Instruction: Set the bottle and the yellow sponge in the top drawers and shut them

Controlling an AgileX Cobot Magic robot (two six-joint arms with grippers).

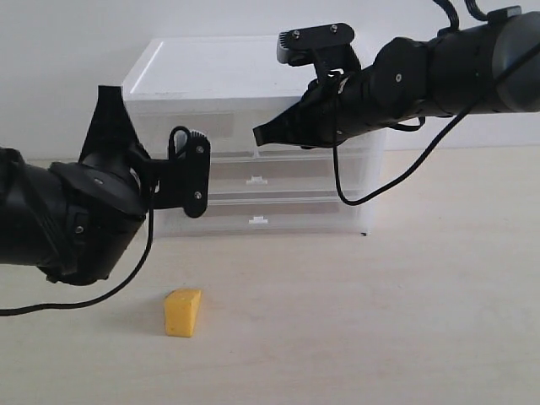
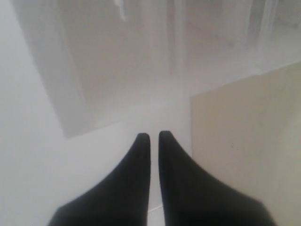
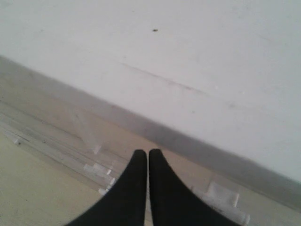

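On the table (image 1: 405, 321), yellow sponge (image 1: 183, 312) upright; long axis near vertical

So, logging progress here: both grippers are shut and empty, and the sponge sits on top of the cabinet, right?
No. The sponge lies on the table in front of the cabinet, not on top of it; the exterior view shows this. The left gripper and right gripper are indeed shut and empty.

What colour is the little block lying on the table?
Yellow-orange. The sponge shows best in the exterior view.
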